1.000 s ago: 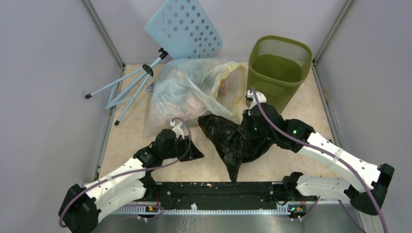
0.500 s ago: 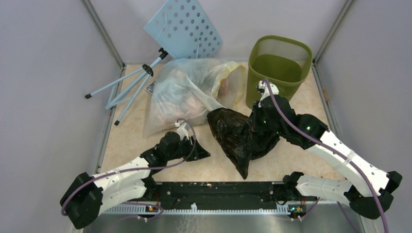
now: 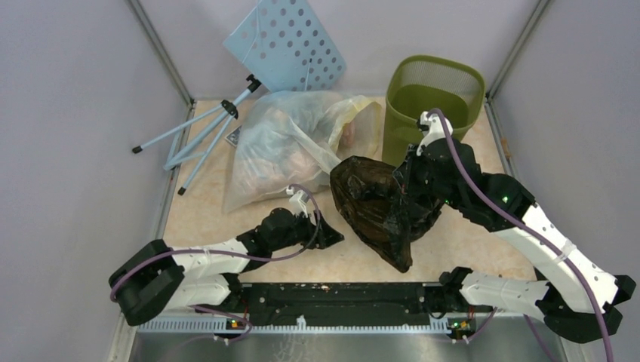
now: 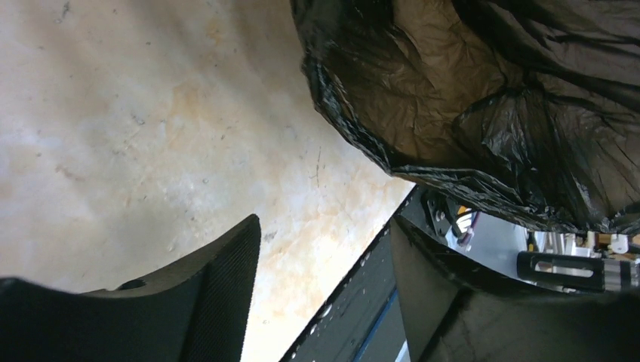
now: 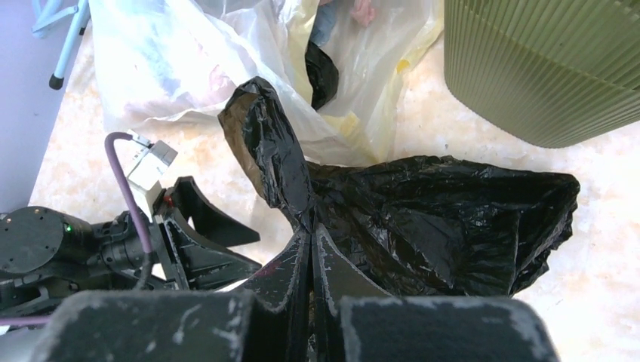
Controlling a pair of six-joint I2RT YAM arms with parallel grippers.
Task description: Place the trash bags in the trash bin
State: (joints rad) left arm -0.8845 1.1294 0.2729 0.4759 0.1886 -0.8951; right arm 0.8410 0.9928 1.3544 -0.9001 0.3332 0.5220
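1. Top: right claw (image 3: 411,192) is holding the black trash bag (image 3: 373,207), just near-left of the trash bin (image 3: 434,83). Left claw (image 3: 330,237) is sitting low over the counter (image 3: 196,219), left of the bag.
2. Left wrist: left claw is gaping wide, gripping nothing. The bag is just right of it.
3. Right wrist: right claw is pinching a bag fold, fingers closed tight.

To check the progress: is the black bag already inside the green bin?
No, the black bag is pinched in the right gripper, outside the green bin and nearer the arms.

Glossy black trash bag (image 3: 373,205) — crinkled, bunched, near upright olive-green mesh trash bin (image 3: 398,128)
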